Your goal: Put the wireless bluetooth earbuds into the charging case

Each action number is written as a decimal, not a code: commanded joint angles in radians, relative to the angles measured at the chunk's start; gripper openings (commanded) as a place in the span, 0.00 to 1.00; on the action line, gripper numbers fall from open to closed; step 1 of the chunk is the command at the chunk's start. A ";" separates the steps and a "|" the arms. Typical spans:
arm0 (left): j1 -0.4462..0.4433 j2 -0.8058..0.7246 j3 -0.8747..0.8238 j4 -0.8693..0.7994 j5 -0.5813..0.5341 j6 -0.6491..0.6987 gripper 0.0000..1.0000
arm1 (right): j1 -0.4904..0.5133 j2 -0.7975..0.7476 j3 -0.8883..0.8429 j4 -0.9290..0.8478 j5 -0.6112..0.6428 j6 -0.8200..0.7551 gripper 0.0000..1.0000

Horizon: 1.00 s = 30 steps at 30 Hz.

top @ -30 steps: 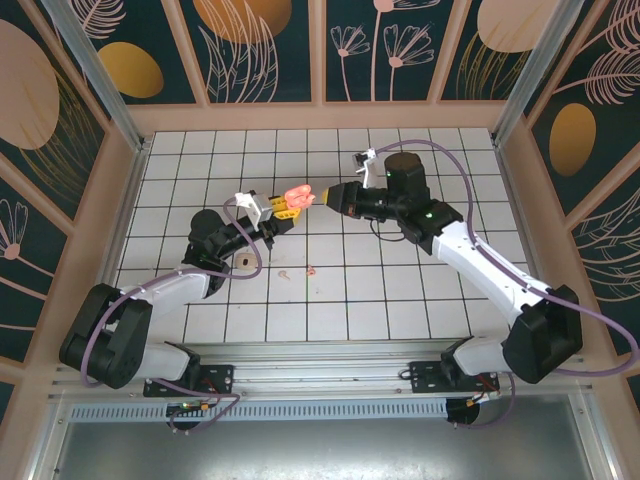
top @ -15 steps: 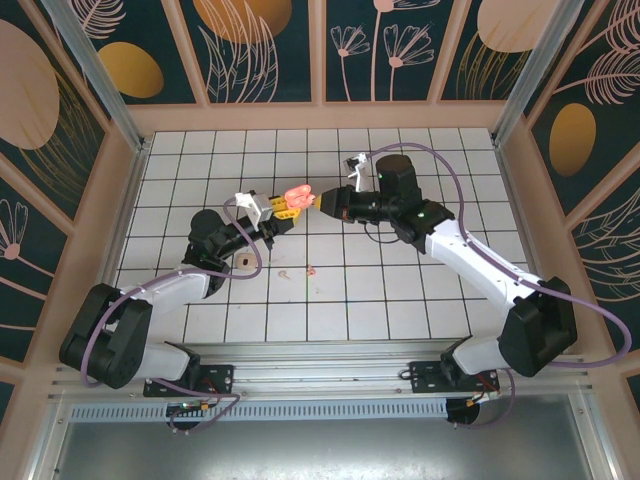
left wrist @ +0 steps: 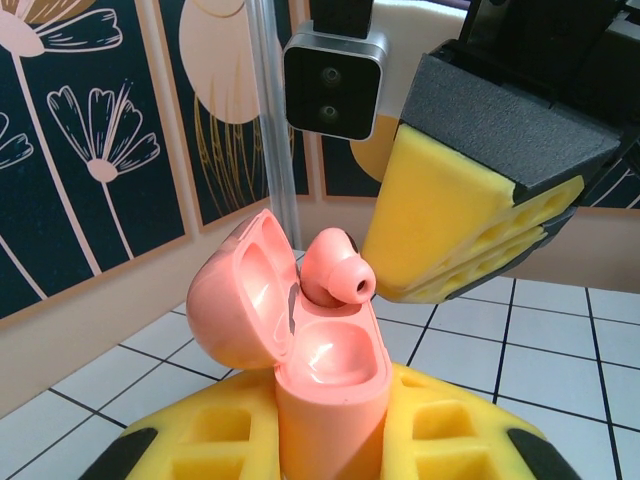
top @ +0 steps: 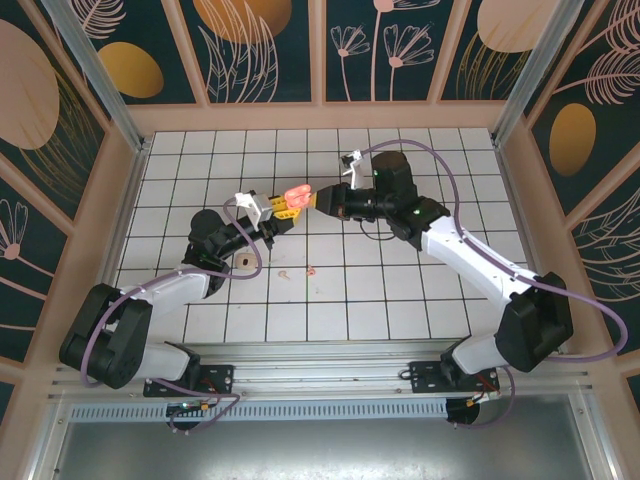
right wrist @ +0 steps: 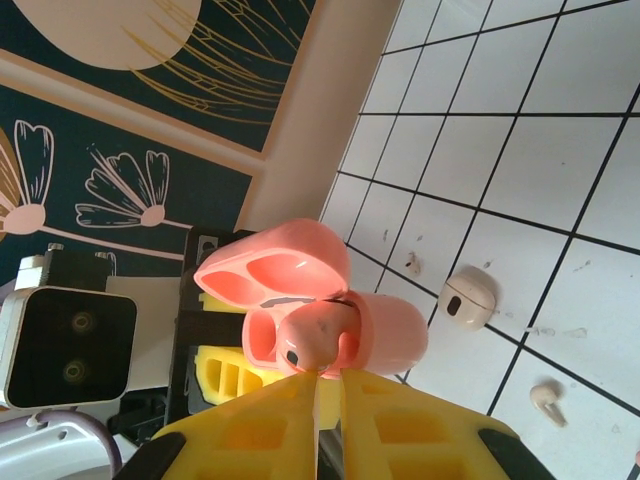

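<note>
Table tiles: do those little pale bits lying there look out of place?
Somewhat: a pale round bit and a smaller one lie loose on the tiles, apart from the open pink case held in the left pincer.

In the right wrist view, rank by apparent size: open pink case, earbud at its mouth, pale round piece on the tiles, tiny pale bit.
1. open pink case
2. earbud and pale round piece: about alike, and the earbud is nearer the camera, so unranked
3. tiny pale bit
</note>
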 commanded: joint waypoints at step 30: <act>-0.009 0.069 -0.057 0.266 -0.013 -0.232 0.01 | 0.004 -0.085 0.062 -0.194 0.169 -0.168 0.32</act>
